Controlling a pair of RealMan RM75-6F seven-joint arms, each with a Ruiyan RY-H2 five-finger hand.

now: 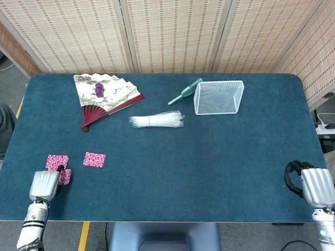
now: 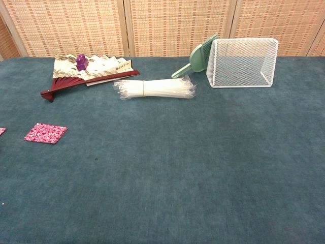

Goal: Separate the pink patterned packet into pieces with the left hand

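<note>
- White mesh basket (image 1: pixel 219 97) lies tipped on its side, nothing visible inside (green scoop (image 1: pixel 184 92) just beside it)
- One pink packet piece (image 1: pixel 94 159) lies alone on the table (image 1: pixel 209 157)
- Left hand (image 1: pixel 45 184) grips other pink pieces (image 1: pixel 57 164) near the front-left edge
- Right hand (image 1: pixel 313 185) curled inward, holding nothing

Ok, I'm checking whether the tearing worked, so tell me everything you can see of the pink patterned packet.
The pink patterned packet now lies in separate flat pieces on the blue felt table. One square piece lies alone, apart from the rest, showing a pink-and-white print that looks like foil or paper. The other part sits further left, partly under the fingers of the grey left robot hand, which appears to touch it. The chest view shows the lone piece and only a sliver of the other.
</note>
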